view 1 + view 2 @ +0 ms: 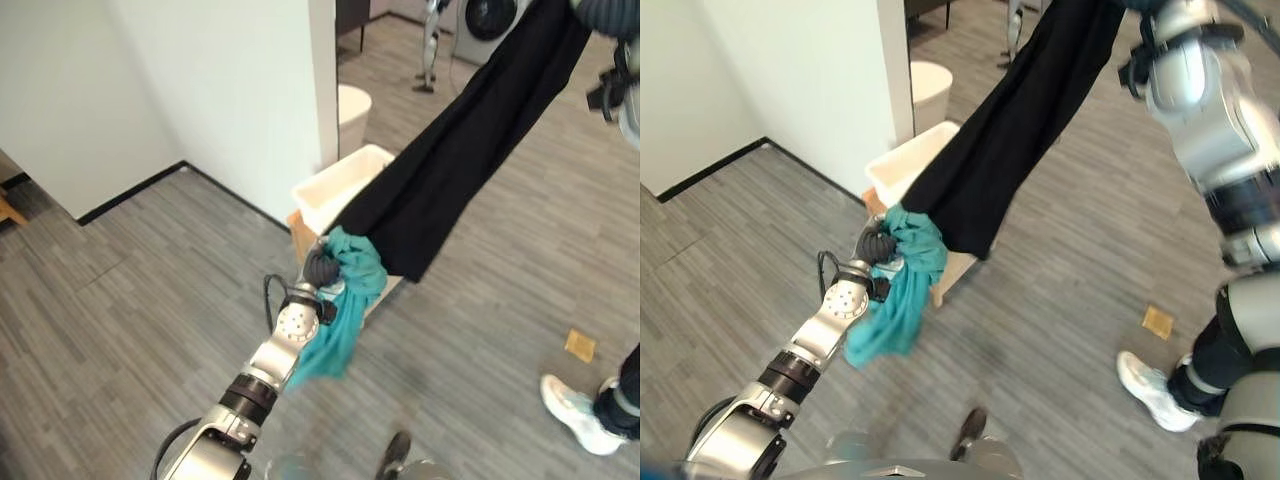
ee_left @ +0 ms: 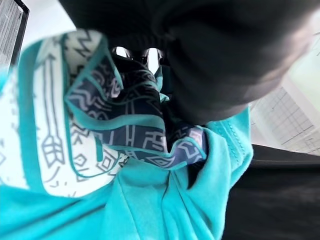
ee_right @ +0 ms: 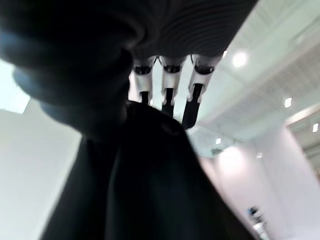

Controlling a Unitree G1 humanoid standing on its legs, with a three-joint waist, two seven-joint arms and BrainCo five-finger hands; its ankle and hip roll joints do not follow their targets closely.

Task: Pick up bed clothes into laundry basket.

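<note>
My left hand (image 1: 320, 268) is shut on a teal cloth (image 1: 345, 310), which hangs from it down toward the floor. In the left wrist view the teal cloth (image 2: 150, 205) shows a patterned white and dark side. A long black garment (image 1: 1010, 120) stretches from high at the upper right down to the left hand, with its lower end beside the teal cloth. My right hand (image 3: 167, 97) is raised, fingers curled over the black garment (image 3: 145, 180). The white laundry basket (image 1: 335, 185) stands on a low wooden stand just behind both cloths, against the wall's corner.
A white wall (image 1: 220, 90) runs along the left, ending at the basket. Behind it are a white round bin (image 1: 352, 110) and a washing machine (image 1: 490, 20). A person's white shoe (image 1: 580, 410) and a small tan scrap (image 1: 580, 346) are on the grey floor at the right.
</note>
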